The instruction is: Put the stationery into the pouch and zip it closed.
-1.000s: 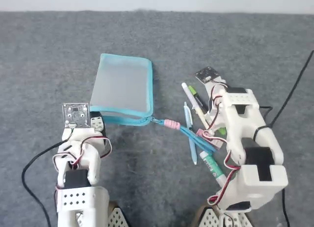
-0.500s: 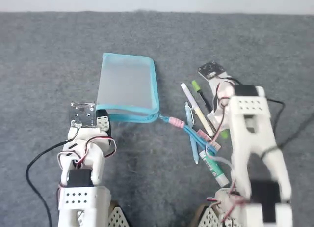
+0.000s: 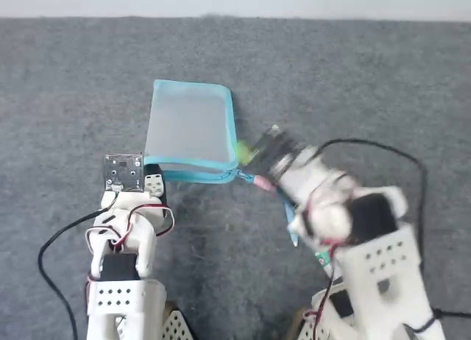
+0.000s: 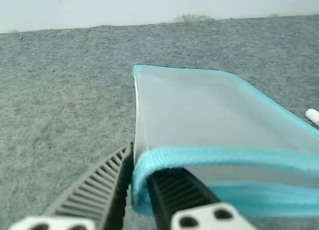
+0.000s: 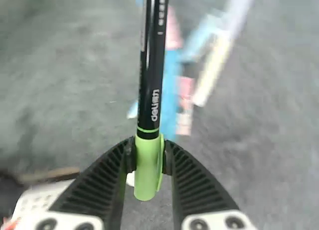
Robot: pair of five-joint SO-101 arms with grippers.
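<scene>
A translucent pouch (image 3: 190, 126) with teal trim lies on the carpet, its zip open along the raised near edge and a pink pull (image 3: 261, 183) trailing to the right. My left gripper (image 3: 152, 181) is shut on the pouch's near left corner; the left wrist view shows the teal rim (image 4: 209, 158) pinched at the gripper (image 4: 140, 171). My right gripper (image 3: 259, 153) hovers beside the pouch's near right corner, shut on the green end of a black pen. Other stationery (image 3: 292, 221) lies partly hidden under the right arm.
Grey carpet (image 3: 73, 75) covers the table. A white-and-green tube (image 3: 324, 259) pokes out beneath the right arm. Blurred pens (image 5: 214, 60) lie on the carpet beyond the held pen. A white pen tip (image 4: 313, 115) lies to the pouch's right.
My right arm lifted the green-ended pen out of the pile and swung left to the pouch's near right corner. The left gripper and pouch shifted slightly right, then held still.
</scene>
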